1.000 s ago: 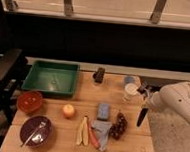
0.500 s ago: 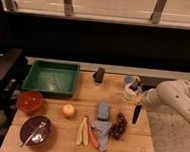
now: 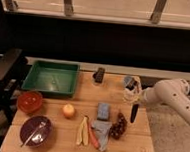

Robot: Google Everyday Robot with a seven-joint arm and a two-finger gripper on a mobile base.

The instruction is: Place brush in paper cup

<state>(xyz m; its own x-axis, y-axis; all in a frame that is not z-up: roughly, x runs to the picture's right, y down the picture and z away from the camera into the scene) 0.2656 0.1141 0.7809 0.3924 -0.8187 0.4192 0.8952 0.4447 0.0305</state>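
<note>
The brush [image 3: 134,113] is a slim black stick that hangs nearly upright from my gripper [image 3: 134,95], its lower tip just above the table's right side. My gripper is shut on its upper end. The paper cup [image 3: 127,97], pale and cylindrical, stands right behind and slightly left of the gripper, which partly covers it. The brush is beside the cup, a little to its right and front, not inside it. My white arm [image 3: 174,95] reaches in from the right.
A blue-grey round container [image 3: 129,81] stands just behind the cup. A black block [image 3: 99,75], green tray [image 3: 50,78], red bowl [image 3: 29,101], purple bowl [image 3: 36,130], orange fruit [image 3: 68,110], carrot [image 3: 93,136], blue sponge [image 3: 103,111] and dark-red grapes [image 3: 118,125] lie on the wooden table [image 3: 132,149].
My arm and gripper have moved left with the brush, from the table's right edge to right beside the paper cup. Nothing else has moved.
</note>
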